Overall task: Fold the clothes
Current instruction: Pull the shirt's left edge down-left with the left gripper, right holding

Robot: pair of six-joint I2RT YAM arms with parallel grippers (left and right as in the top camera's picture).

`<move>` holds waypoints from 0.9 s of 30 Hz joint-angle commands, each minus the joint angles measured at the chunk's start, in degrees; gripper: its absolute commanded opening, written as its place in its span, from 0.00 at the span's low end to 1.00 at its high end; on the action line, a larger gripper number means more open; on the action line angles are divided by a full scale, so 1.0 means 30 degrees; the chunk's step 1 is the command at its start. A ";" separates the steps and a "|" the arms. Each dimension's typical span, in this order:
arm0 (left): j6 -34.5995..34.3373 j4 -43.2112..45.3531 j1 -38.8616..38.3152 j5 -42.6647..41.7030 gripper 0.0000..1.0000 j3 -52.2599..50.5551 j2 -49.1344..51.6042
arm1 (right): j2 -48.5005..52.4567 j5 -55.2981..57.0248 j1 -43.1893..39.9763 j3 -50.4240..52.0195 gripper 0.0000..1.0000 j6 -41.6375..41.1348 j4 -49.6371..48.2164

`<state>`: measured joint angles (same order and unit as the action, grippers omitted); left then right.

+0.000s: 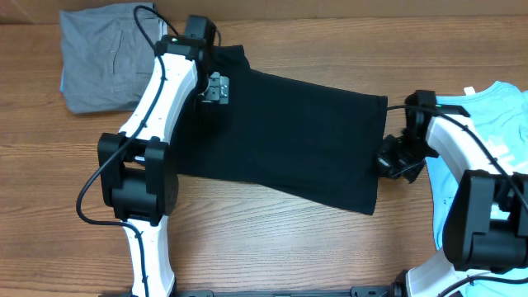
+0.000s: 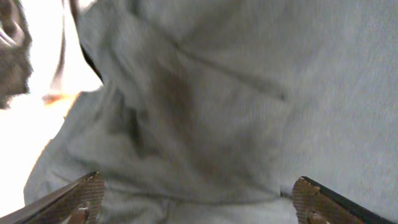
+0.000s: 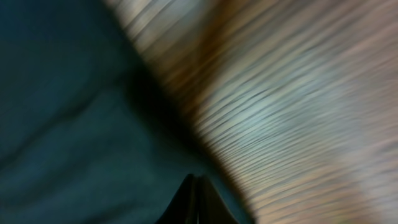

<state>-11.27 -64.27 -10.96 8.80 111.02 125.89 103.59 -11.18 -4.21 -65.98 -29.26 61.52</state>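
The left gripper stood wide open, holding nothing, over one end of the black shirt spread between both tools, while the right gripper was closed at its far edge, grip unclear.

Overhead: bright, even light, sharp; black T-shirt reads flat dark. L wrist: motion blur, blown-out white glare at left. R wrist: dim, heavy streak blur, prob. table grain.

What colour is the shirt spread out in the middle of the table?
The shirt is plain black, clearest in the overhead view.
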 commanded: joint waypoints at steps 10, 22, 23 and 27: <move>-0.0408 -0.1137 0.0270 -0.0459 1.00 0.0204 -0.0284 | -0.0240 -0.1734 0.3796 0.0415 0.04 0.0699 0.0051; -0.0393 -0.1501 0.0182 -0.1457 1.00 0.0204 -0.0284 | -0.0233 -0.0801 0.3847 0.2958 0.04 -0.1290 -0.1851; -0.0401 -0.1515 0.0175 -0.1457 1.00 0.0204 -0.0284 | -0.0233 -0.0787 0.3847 0.3177 0.04 -0.1362 -0.1851; -0.0401 -0.1566 0.0175 -0.1464 1.00 0.0204 -0.0284 | -0.0233 -0.0794 0.3847 0.4007 0.04 -0.2688 -0.1836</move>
<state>-11.75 -68.84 -10.74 5.34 111.00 125.89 103.00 -14.76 7.49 -56.86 -33.52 55.86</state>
